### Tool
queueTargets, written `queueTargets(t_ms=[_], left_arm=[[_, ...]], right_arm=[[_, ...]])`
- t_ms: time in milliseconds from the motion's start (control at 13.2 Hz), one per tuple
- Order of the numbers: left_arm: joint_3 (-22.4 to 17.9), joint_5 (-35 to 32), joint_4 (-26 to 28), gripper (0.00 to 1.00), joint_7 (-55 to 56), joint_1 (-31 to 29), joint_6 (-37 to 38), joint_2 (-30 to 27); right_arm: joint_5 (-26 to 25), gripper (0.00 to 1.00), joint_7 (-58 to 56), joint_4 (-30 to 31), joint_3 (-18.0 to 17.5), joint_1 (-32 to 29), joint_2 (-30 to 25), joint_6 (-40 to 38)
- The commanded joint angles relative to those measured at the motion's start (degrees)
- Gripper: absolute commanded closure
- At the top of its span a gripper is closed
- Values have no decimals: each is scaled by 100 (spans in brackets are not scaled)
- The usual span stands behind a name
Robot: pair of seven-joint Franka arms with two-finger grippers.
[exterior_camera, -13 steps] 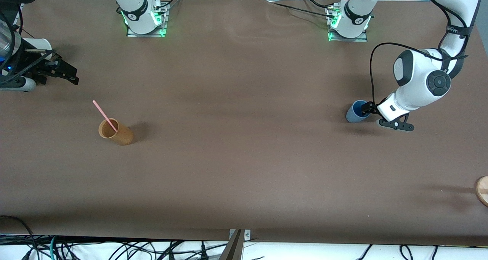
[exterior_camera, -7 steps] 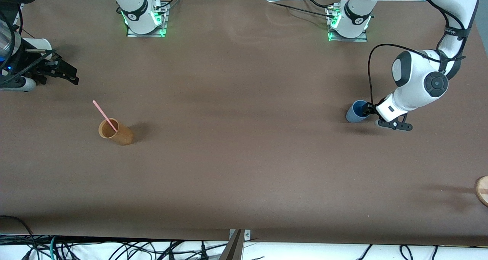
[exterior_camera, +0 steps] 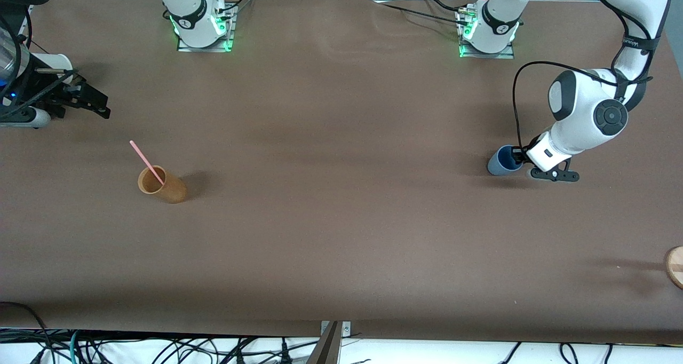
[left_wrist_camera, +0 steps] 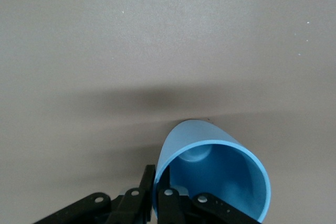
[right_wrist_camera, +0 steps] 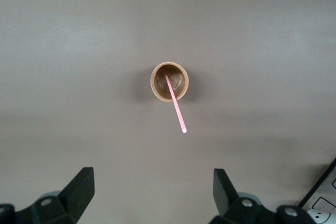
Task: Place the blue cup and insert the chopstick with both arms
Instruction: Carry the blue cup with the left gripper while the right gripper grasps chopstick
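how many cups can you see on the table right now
3. The blue cup sits toward the left arm's end, gripped by the left pincer. The tan cup holds the chopstick toward the right arm's end. A white cup shows partly, past the right arm.

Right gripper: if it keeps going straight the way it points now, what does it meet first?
Probably the chopstick, which leans out of the tan cup centered ahead of the open right gripper. The way up to it looks free, though depth is hard to judge.

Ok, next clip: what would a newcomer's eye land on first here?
The left claw pinching the blue cup by its rim, toward the left arm's end of the table. Then the pink chopstick leaning in a tan cup toward the right arm's end, with the right claw open above.
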State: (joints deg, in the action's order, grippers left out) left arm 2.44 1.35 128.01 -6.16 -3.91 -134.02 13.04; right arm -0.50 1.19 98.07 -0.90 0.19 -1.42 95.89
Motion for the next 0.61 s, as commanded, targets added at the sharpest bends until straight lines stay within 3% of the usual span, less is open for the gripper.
queueTargets(t_ms=[0,304,532], left_arm=[[11,-12,-520,100,141,92,918,-205],[115,120,-1399,100,763,661,1642,-232],[808,111,-2032,100,2017,969,1713,-101]], right_arm=[[-38,0,-93,-51,-16,-28,-16,-53],[-21,0,-93,-51,-7,-28,-8,-27],[-38,0,-101,-103,-7,-28,54,8]])
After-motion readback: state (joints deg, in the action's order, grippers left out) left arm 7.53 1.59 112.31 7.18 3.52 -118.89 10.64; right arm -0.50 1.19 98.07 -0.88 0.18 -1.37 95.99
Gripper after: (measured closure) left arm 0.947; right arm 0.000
